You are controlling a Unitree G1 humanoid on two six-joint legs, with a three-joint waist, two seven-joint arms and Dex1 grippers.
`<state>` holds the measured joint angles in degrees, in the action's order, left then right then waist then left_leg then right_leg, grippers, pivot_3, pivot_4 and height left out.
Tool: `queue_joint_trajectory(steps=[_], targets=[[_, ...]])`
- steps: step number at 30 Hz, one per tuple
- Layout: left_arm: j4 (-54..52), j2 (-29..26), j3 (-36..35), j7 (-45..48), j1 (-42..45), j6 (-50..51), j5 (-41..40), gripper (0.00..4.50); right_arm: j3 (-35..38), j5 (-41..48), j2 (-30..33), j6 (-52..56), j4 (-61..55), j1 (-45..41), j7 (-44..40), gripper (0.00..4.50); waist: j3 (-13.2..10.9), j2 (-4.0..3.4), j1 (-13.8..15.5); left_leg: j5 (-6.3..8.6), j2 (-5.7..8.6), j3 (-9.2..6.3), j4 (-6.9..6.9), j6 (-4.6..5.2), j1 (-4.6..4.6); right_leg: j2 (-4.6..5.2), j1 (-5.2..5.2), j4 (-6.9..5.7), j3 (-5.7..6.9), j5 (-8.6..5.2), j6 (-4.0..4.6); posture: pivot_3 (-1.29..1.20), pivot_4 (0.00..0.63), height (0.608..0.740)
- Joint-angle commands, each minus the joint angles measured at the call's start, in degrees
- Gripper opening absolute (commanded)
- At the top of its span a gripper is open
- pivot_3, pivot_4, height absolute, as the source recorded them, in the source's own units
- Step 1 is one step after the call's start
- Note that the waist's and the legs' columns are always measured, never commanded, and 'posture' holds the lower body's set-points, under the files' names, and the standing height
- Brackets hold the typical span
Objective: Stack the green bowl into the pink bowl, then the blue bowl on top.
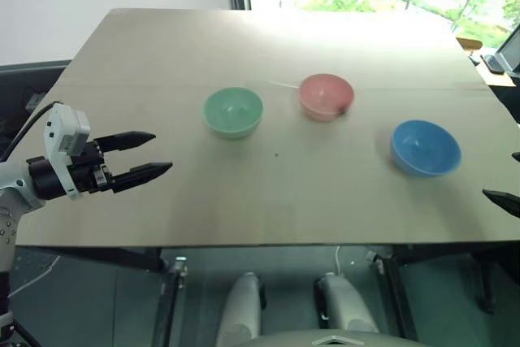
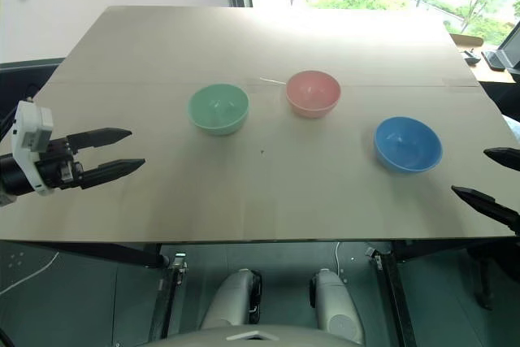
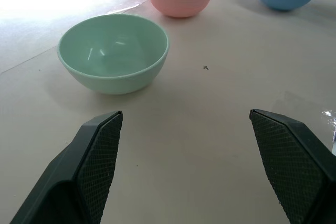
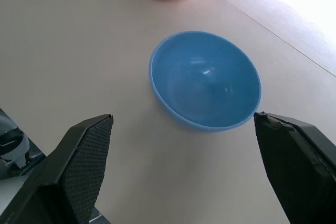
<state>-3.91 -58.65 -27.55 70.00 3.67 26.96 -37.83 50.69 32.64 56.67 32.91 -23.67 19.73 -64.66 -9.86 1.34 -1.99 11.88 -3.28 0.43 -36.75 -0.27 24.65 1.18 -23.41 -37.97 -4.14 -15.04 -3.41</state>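
Three empty bowls stand apart on the tan table (image 1: 268, 193). The green bowl (image 1: 233, 111) is left of centre, the pink bowl (image 1: 326, 96) just behind and right of it, the blue bowl (image 1: 425, 147) nearer and further right. My left gripper (image 1: 148, 154) hovers open over the table's left side, pointing toward the green bowl (image 3: 113, 52) with a clear gap between. My right gripper (image 2: 490, 176) stands open at the right edge, aimed at the blue bowl (image 4: 205, 80), not touching it.
A window runs behind the table's far edge. The table's top lies close below both grippers. A desk with dark objects (image 1: 496, 62) stands at the far right.
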Motion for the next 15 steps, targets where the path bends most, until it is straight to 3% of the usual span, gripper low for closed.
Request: queue_joint_trajectory(steps=[1,12,15], targets=[[0.00,-0.40,-0.62,0.65,2.16,-1.83,0.07,4.09,0.89,1.47,1.45,1.28,-1.29,-1.98,0.86,4.50,0.00,0.00,0.00,0.00,0.00,0.00,0.00,0.00,0.00,0.00,0.00,0.00,0.00,0.00,0.00,0.00,0.150,0.740],[-4.72,2.90,4.21,0.45,7.53,-1.36,-1.98,4.09,-13.19,-0.61,1.84,3.26,-4.41,-11.43,9.54,4.50,0.00,0.00,-0.02,0.00,0.01,0.01,-0.02,0.00,0.05,-0.01,-0.03,-0.03,-0.02,0.21,-0.04,0.00,0.150,0.740],[-7.82,4.29,7.16,0.06,8.93,-1.13,-2.37,4.09,-22.67,-1.77,1.11,4.75,-4.24,-18.05,14.05,4.50,0.00,0.00,-0.24,0.00,0.01,0.02,-0.02,0.00,0.02,-0.03,-0.03,-0.04,-0.03,0.21,-0.04,0.00,0.150,0.740]])
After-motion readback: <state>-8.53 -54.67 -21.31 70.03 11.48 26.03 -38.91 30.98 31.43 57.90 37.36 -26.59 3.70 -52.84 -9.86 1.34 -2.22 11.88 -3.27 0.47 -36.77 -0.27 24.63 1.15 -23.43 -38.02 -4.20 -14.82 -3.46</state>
